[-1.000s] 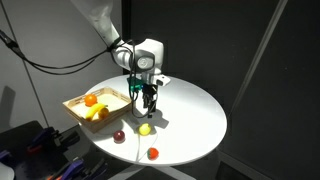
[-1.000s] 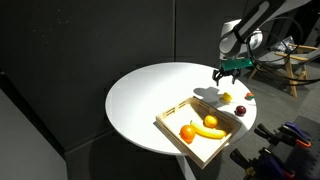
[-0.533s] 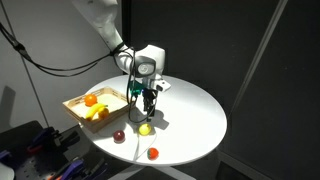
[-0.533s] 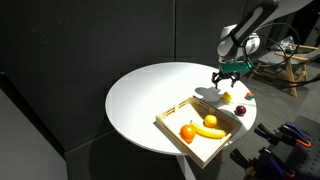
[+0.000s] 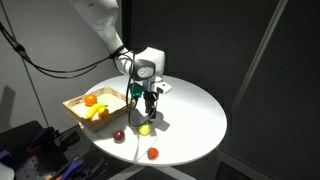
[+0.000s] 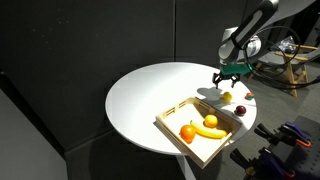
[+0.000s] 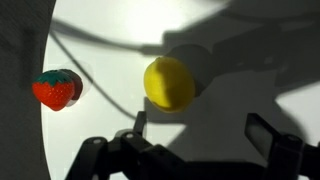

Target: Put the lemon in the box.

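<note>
- While my pincer (image 7: 200,128) hangs over the table (image 5: 192,115) with its jaws spread wide and nothing between them, the lemon (image 7: 169,83) lies on the white surface just ahead of the fingertips in the wrist view.
- In an exterior view it sits near the box (image 5: 72,103) but outside it, well apart from the red fruit (image 7: 57,89).
- I judge it light, firm, smooth-skinned and ready to roll.
- Closing gently across its middle, on the narrower width, should keep it from squirting out.
</note>
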Robot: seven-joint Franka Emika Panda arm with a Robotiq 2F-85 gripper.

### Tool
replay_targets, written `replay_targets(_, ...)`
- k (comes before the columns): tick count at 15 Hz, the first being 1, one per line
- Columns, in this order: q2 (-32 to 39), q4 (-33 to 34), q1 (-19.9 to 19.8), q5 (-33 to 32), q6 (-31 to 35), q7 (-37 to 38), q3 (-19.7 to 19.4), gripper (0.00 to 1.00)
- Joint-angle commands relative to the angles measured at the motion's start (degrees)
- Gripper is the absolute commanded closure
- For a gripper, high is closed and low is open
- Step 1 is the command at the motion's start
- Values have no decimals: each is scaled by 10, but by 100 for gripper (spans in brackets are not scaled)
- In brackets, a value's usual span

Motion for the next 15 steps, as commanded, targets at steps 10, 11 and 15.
replay_targets(10, -7, -35, 2, 1, 20, -1, -11, 0)
replay_targets(11, -6, -35, 2, 1, 20, -1, -11, 0)
replay_targets(15, -5, -35, 2, 1, 20, -1, -11, 0)
